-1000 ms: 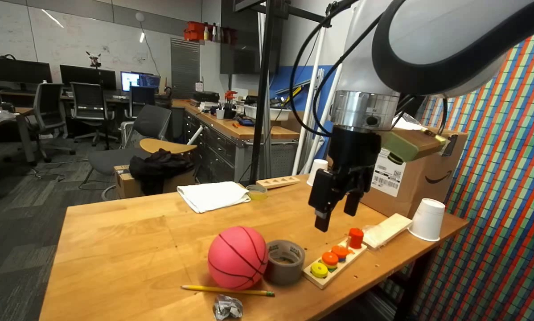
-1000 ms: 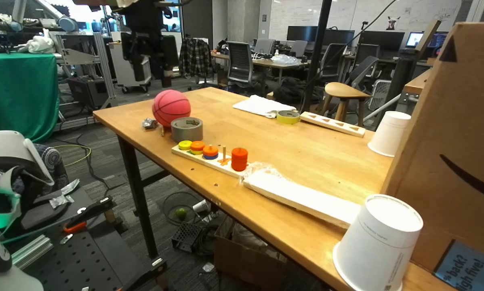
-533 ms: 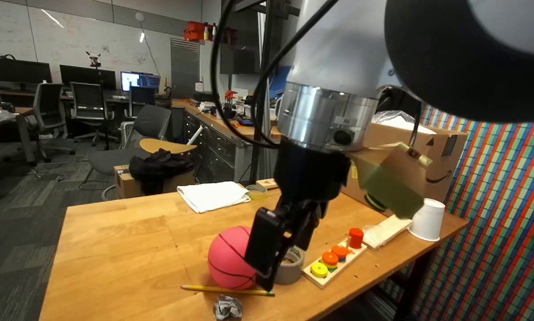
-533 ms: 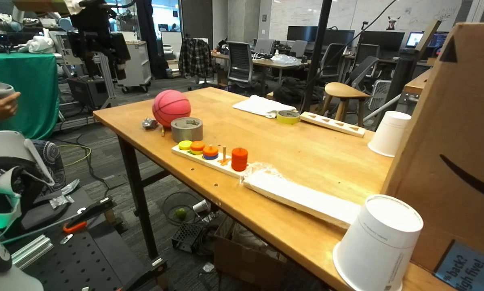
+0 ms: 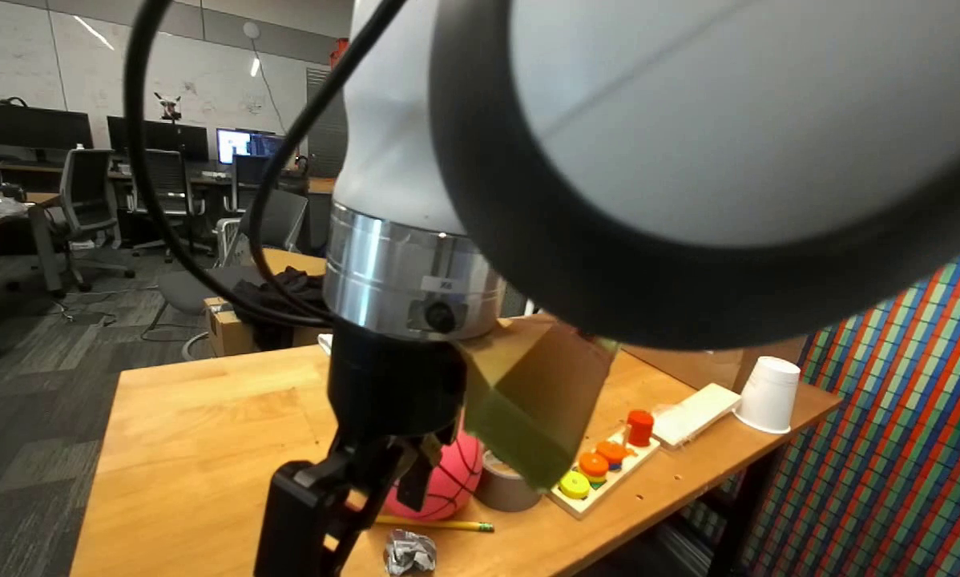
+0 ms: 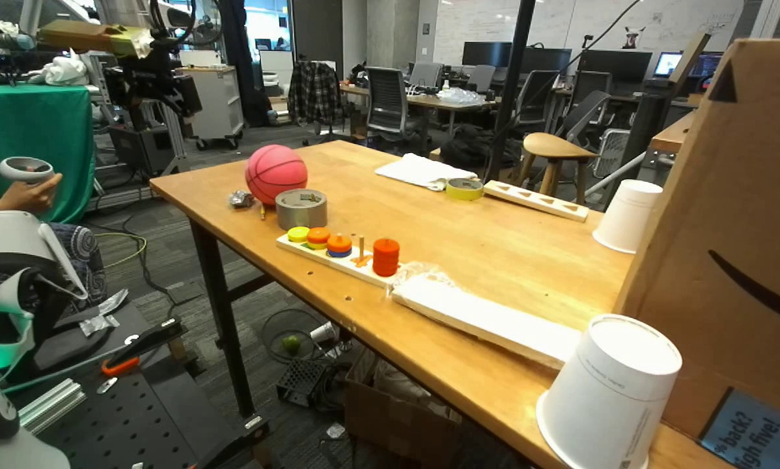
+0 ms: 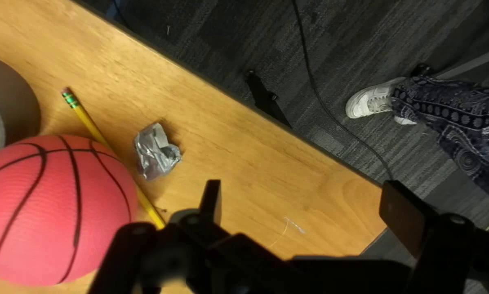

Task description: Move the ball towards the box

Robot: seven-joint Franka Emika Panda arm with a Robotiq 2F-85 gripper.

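Wrist view: see the tool (image 7: 301,196) spread wide at the jaws, framing a corner of the table (image 7: 248,163). Find the pink ball (image 7: 58,210) resting on the table, outside the jaws, at left in that view. Just beside it, note a gray tape roll (image 7: 18,96); cannot tell whether touching. Log a yellow pencil (image 7: 87,118) close alongside, crumpled foil (image 7: 156,153) near. In an exterior view, find the cardboard box (image 6: 722,215) at the opposite end, well apart from the ball, near an upturned white cup (image 6: 608,391).

ball (image 6: 276,174) on surface (image 6: 481,241), beside tape (image 6: 302,213) | pencil (image 7: 89,123) between ball and foil (image 7: 154,152) | box (image 6: 728,208) at opposite end, near cups (image 6: 611,391)
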